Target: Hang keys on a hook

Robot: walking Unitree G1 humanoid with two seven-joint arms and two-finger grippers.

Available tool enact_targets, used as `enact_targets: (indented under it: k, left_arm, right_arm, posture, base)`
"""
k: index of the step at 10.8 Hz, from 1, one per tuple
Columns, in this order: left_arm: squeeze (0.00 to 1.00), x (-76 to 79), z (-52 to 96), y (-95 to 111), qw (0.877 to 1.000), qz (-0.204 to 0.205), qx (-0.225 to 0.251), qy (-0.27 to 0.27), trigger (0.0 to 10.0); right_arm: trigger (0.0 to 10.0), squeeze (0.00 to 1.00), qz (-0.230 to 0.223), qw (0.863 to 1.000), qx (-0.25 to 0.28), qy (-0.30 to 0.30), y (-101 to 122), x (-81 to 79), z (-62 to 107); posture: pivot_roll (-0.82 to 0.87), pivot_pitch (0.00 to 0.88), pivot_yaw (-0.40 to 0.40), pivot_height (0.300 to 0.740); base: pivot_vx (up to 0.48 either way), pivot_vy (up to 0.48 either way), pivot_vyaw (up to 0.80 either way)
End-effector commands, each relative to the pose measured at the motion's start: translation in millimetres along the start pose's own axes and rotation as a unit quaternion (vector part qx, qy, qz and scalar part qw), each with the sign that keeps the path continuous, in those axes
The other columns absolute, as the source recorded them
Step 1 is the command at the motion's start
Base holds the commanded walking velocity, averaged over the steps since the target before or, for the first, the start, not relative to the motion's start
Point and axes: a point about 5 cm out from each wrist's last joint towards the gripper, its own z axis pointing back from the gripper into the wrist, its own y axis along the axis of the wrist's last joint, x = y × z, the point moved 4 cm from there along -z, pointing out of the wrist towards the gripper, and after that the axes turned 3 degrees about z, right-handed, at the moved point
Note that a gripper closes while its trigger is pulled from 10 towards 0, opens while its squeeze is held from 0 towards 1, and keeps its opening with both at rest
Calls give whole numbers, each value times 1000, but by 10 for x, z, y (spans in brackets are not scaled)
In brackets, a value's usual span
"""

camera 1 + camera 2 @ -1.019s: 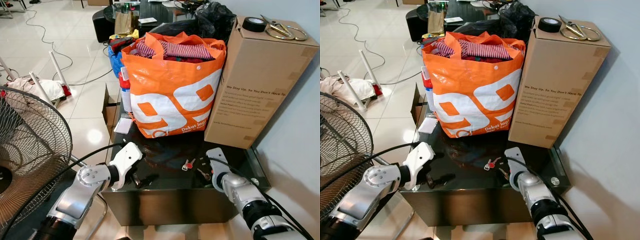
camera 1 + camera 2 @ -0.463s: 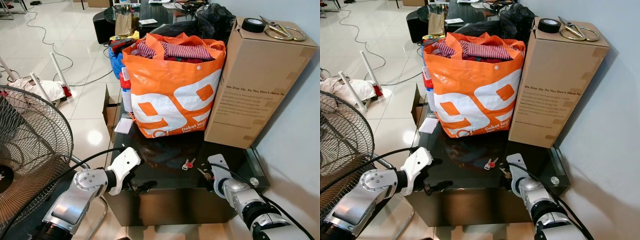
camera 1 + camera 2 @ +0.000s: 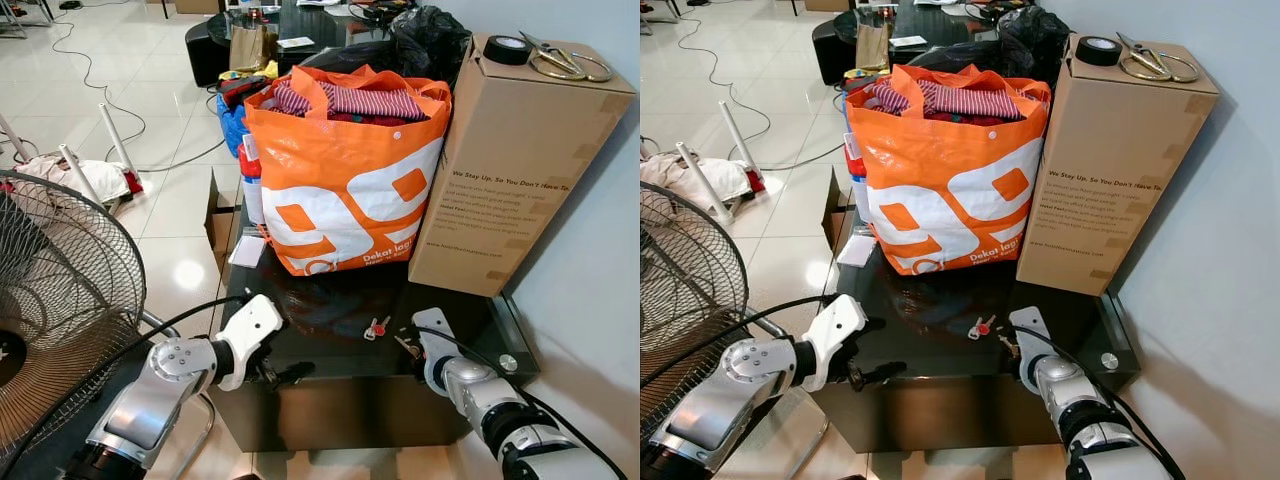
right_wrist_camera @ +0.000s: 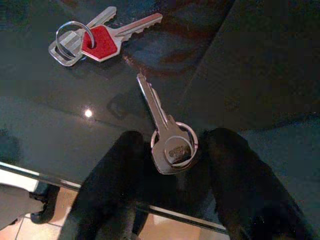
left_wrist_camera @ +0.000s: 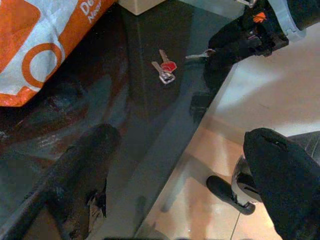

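Note:
A silver key [image 4: 170, 145] on a small ring lies on the black glass table [image 3: 330, 300] near its front right edge. My right gripper [image 4: 172, 165] is open, one black finger on each side of the key's head. A red-headed key set [image 4: 100, 42] on its own ring lies just beyond it, also seen in the head view as the red key set [image 3: 377, 327]. My left gripper [image 3: 275, 372] is open at the table's front left edge, holding nothing, with the red key set [image 5: 165, 70] ahead of it.
An orange bag [image 3: 350, 180] full of clothes and a tall cardboard box [image 3: 510, 160] with tape and scissors on top stand behind the keys. A fan grille [image 3: 60, 300] is close on the left. A white wall [image 3: 600, 280] is on the right; cables cross the tiled floor [image 3: 150, 130].
The left gripper has dropped a little toward the table's front edge. The right gripper has edged in around the silver key. The keys have not moved.

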Motion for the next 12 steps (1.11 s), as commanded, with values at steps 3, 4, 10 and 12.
enact_targets:
  k: [3,4,10,12]
  left_arm:
    - [216,66,2,54,1000,6,-1,-28,10000]
    - [216,89,11,45,999,14,-5,-39,10000]
    - [220,138,61,41,996,38,-32,-80,10000]
    - [216,127,51,48,996,33,-30,-75,10000]
  right_arm:
    - [0,0,8,1000,-14,-8,-62,50,8]
    - [0,0,10,1000,-14,-8,-63,54,8]
    - [0,0,19,1000,3,-17,10,104,16]
    - [0,0,32,999,33,-21,168,126,22]
  posture:
    - [-131,0,1,740]
    - [-133,0,3,740]
    - [-143,0,9,740]
    - [-143,0,5,740]
  base:
    - [0,0,0]
    - [0,0,0]
    - [0,0,0]
    - [0,0,0]
